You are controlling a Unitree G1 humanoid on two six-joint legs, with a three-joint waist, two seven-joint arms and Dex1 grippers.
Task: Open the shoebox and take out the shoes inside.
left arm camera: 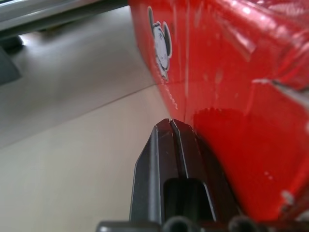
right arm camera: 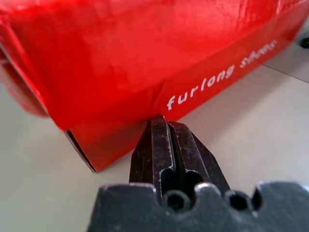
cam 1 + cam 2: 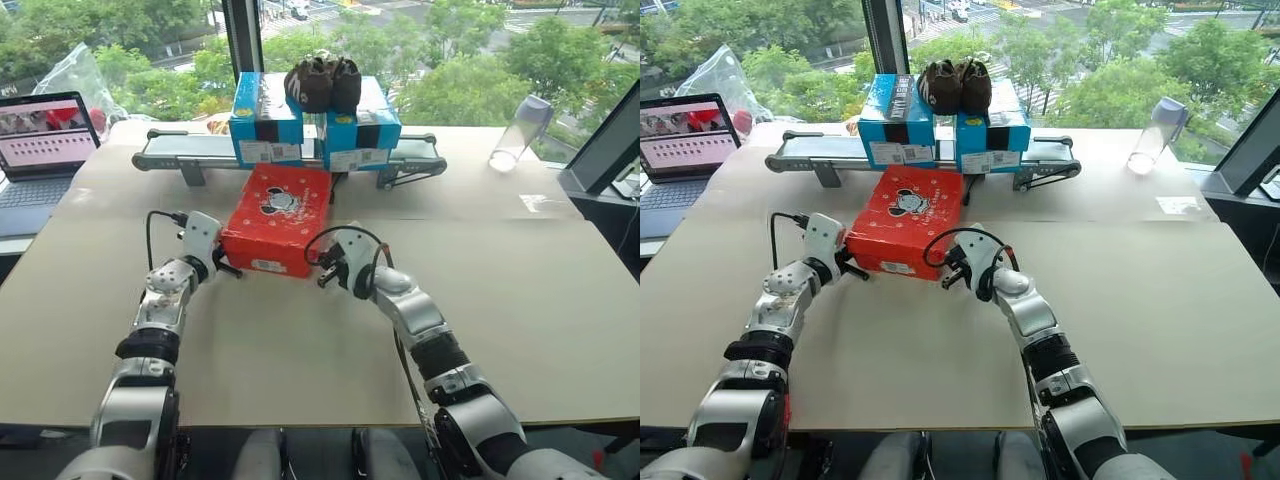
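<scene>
The left gripper (image 1: 170,126) is keeping its two fingers (image 1: 159,159) pressed together, pinching nothing, with the tips sitting right against the left side of the shoebox (image 3: 277,218) near its near corner. The right gripper (image 2: 166,125) is doing the same at the other near corner: fingers (image 2: 152,150) flat against each other, empty, tips nosing at the seam where the lid's edge is meeting the base. From where I'm standing, both arms are flanking the near end of the box, one at each corner.

The shoebox is lying in the middle of the desk (image 3: 300,340), its cartoon-printed lid facing up and closed, its barcode end (image 3: 268,266) pointing toward the robot. Just beyond it, a small conveyor (image 3: 180,152) is carrying two blue boxes (image 3: 265,125) with a dark brown pair of shoes (image 3: 322,83) on top. A laptop (image 3: 45,140) is sitting at the far left and a clear cup (image 3: 520,132) at the far right.

I'd judge the task is barely starting: the lid is not yet lifted, and the shoes inside are hidden. Prying it up, swinging it back and taking out both shoes are all left to do.
</scene>
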